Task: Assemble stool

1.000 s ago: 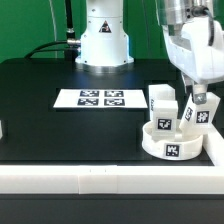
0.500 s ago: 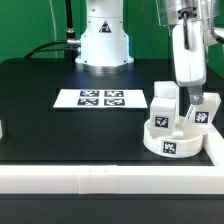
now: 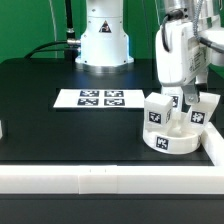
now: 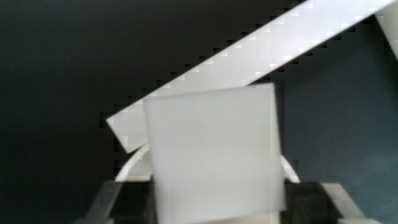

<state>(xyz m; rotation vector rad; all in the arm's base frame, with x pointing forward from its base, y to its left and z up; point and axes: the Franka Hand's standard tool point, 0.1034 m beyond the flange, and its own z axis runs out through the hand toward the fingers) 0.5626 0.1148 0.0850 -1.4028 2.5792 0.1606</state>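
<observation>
The round white seat (image 3: 176,141) lies at the exterior view's right with its tag facing the camera. One white leg (image 3: 154,112) stands on its left side. Another leg (image 3: 199,113), slightly tilted, stands on the seat's right side under my gripper (image 3: 189,100). In the wrist view this leg (image 4: 214,150) fills the gap, and my gripper (image 4: 222,200) is shut on it with a dark finger (image 4: 128,198) on each side. The leg's lower end and its joint with the seat are hidden.
The marker board (image 3: 100,98) lies flat mid-table in front of the robot base (image 3: 103,40). A long white rail (image 3: 100,181) runs along the front edge and turns up the right side (image 3: 214,140), close to the seat. The rail (image 4: 302,45) crosses the wrist view.
The hand has turned while still gripping the leg. The seat and its legs have shifted and turned slightly with it.
</observation>
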